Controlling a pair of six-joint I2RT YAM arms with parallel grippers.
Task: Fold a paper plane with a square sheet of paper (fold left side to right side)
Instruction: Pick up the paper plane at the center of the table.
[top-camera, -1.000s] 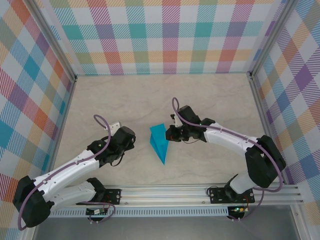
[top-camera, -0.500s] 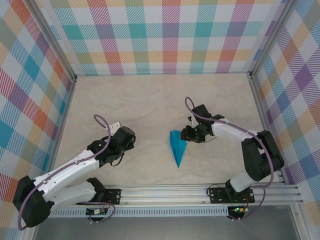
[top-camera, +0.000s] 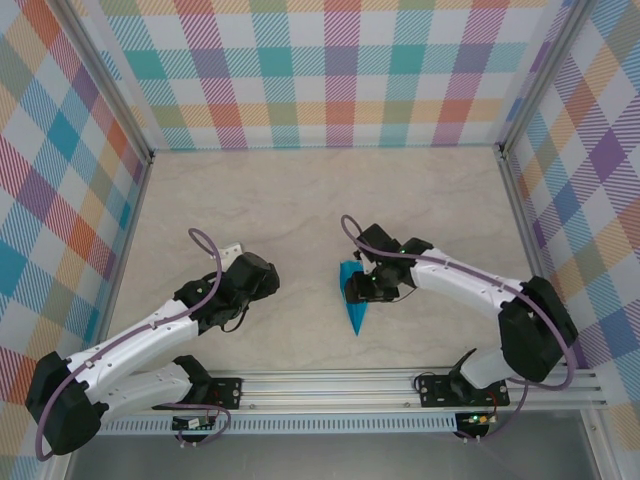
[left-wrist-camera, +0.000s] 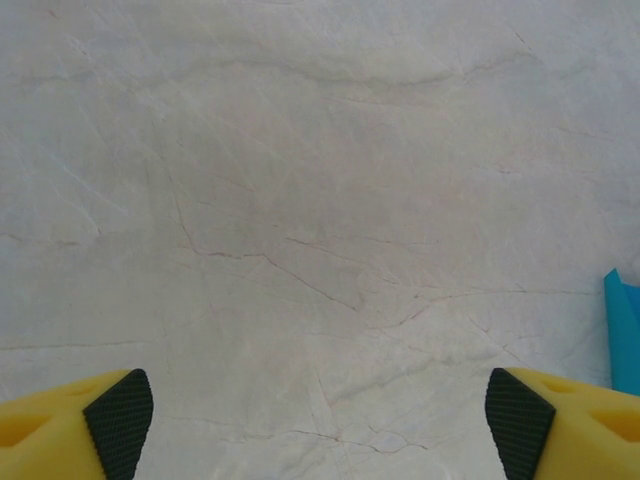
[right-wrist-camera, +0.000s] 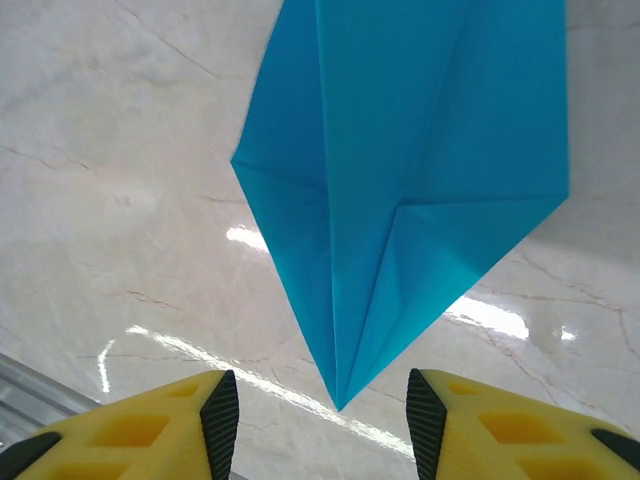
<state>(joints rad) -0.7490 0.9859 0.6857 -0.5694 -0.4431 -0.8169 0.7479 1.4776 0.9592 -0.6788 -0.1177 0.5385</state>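
Two open pincers, neither gripping anything: left pincer (left-wrist-camera: 320, 425) spread wide over the table (left-wrist-camera: 300, 200), right pincer (right-wrist-camera: 314, 425) half open just above the blue paper plane (right-wrist-camera: 400, 130).

- My top camera looks down from high at the near edge, far, over the whole table (top-camera: 300, 190)
- Right wrist camera: close above the plane (right-wrist-camera: 400, 150), facing down
- Left wrist camera: low over table, plane's edge at right
- All three share the plane

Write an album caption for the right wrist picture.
Creased teal-blue paper plane on the marbled table, nose pointing toward the right gripper's open yellow fingers.
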